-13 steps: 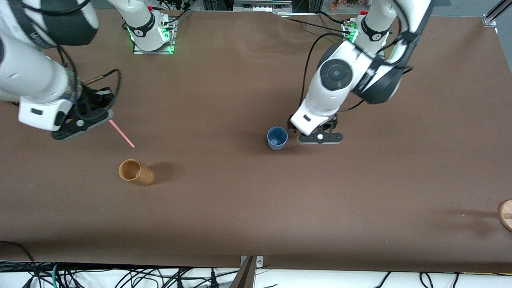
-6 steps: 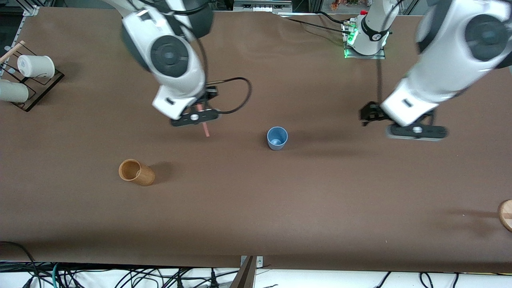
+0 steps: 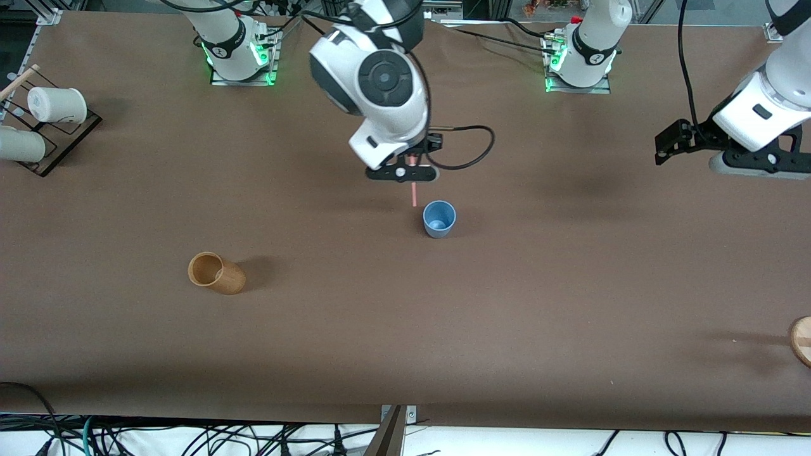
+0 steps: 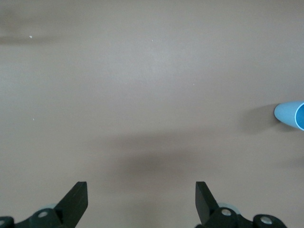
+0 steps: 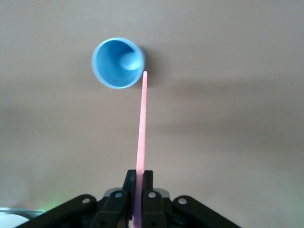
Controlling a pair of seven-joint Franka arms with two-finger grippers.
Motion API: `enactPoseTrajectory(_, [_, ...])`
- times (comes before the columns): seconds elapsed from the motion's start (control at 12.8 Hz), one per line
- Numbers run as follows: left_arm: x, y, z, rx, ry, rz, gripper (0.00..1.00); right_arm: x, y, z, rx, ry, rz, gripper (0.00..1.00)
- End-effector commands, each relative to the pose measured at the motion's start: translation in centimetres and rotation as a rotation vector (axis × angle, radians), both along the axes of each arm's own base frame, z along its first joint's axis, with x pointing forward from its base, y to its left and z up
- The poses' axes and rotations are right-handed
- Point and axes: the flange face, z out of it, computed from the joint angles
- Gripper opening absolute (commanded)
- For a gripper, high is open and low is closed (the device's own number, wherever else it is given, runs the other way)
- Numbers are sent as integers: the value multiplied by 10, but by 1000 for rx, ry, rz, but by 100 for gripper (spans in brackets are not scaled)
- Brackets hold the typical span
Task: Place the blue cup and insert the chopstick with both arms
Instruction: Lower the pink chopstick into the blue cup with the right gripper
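Brown matte covering spans the whole table (image 3: 405, 342), with a tangle of cables along the edge nearest the front camera and two green-lit white bases at the robots' edge.

Two cups stand out on it. One blue cup (image 3: 439, 218) stands upright near the middle of the table, mouth up, with nothing inside but its own pale floor, as the right wrist view shows. One tan-brown cup (image 3: 216, 273) stands upright, nearer the front camera and toward the right arm's end, its open mouth showing an empty inside. At that end's edge a dark wire rack (image 3: 60, 136) carries two white cups (image 3: 57, 105), both lying sideways. A round wooden piece (image 3: 801, 340) shows partly at the left arm's end.

One chopstick (image 3: 414, 193), thin and pale pink, hangs point down from the right gripper (image 3: 401, 172), whose fingers are pinched tight on its upper part. The gripper hangs over the table just beside the blue cup, and the stick's tip sits just outside the cup's rim, not in it.

The left gripper (image 3: 751, 166) waits over bare table toward the left arm's end, well apart from the blue cup, jaws spread wide and holding nothing.
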Motion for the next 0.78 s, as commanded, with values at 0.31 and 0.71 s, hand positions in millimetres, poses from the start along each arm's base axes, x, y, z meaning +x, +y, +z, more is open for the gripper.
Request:
enactPoseTrajectory(0.31, [-2, -9, 0, -30, -8, -33, 100, -2, 30, -16, 67, -17, -81, 0])
enactPoseTrajectory(0.71, [-2, -8, -1, -29, 3, -33, 100, 10, 27, -41, 56, -27, -78, 0])
